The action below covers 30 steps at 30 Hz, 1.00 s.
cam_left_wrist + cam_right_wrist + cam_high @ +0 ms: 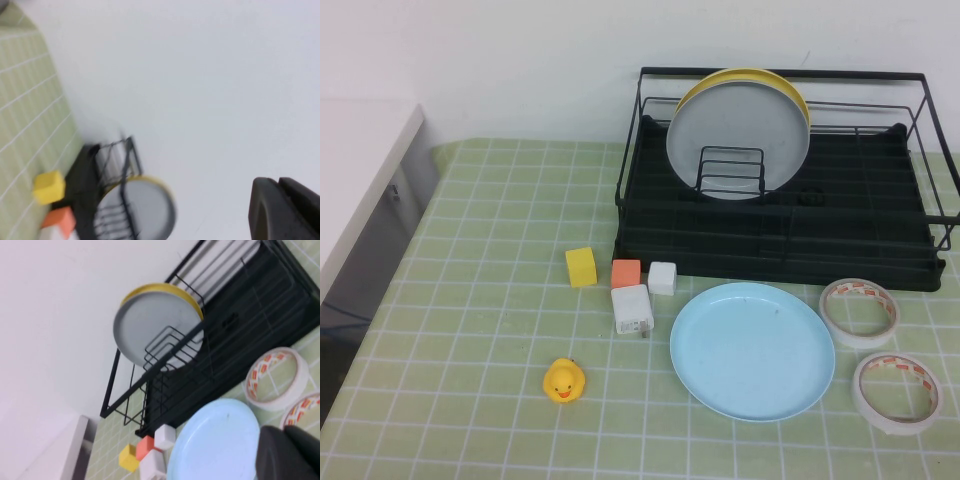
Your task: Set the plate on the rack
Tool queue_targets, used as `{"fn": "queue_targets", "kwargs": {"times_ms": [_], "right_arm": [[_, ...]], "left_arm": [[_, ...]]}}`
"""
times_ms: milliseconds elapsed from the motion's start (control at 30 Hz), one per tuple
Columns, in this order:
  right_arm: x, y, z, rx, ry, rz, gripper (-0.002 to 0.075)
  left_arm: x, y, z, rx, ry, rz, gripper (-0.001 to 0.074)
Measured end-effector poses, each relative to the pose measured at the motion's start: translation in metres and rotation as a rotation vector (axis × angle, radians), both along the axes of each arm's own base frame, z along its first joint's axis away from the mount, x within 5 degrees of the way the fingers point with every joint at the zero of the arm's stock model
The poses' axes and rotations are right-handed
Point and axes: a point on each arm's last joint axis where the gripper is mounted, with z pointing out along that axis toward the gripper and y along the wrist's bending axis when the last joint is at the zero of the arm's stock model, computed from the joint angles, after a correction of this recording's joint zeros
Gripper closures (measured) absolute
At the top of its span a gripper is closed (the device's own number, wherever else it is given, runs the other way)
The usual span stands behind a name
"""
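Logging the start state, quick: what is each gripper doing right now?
Left gripper: off the table, holding nothing visible; closed.
Right gripper: above the plate, not holding it; closed.

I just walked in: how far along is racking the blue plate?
Not started. The plate lies flat on the table in front of the rack, which holds only the grey plate and yellow plate. Neither the left gripper nor the right gripper holds anything.
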Motion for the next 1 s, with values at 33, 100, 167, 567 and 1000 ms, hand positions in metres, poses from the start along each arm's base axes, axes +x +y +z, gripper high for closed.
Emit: {"fn": "queue_targets", "kwargs": {"times_ms": [33,100,167,567,1000], "right_arm": [[0.000,0.000,0.000,-0.013,-0.006,0.001,0.0716],[0.000,-0.001,0.001,-0.034,-0.022,-0.006,0.0716],[0.001,-0.002,0.003,-0.040,-0.034,-0.012,0.0716],[-0.002,0.006,-0.003,-0.351,-0.039,0.133,0.0716],[0.003,0.011,-0.005,-0.428,-0.011,0.234,0.0716]], "left_arm": [[0.000,0.002,0.001,-0.025,-0.009,0.014,0.0736],[0.000,0.004,0.002,-0.078,-0.019,0.036,0.0736],[0.000,0.005,0.003,-0.098,-0.025,0.049,0.0736],[0.012,-0.023,0.057,0.804,0.181,-0.296,0.0736],[0.134,-0.047,0.130,1.218,0.365,-0.622,0.0736]]}}
